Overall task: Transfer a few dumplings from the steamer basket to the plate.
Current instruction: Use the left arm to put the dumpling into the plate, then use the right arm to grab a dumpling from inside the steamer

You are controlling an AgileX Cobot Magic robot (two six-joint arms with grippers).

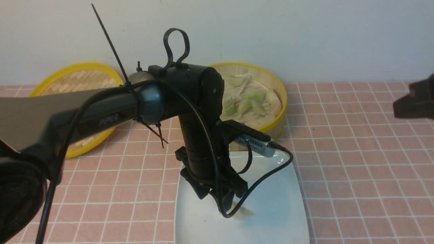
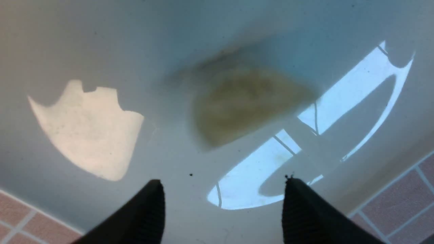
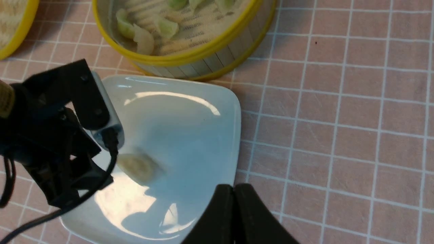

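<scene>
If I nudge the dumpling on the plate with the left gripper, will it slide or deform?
Likely slides: the plate is glossy, with sharp reflections. The dumpling looks soft and thin-skinned, so a hard pinch may squash or tear it. Its flattish crescent shape makes rolling unlikely.

Robot test bench dressed as a dining table: pink white-gridded tablecloth against bare white wall, round yellow-rimmed bamboo steamer basket, glossy white square plate, cable-tied black robot arm.

Front view looks forward; wrist views share the plate, left seemingly closest.
</scene>
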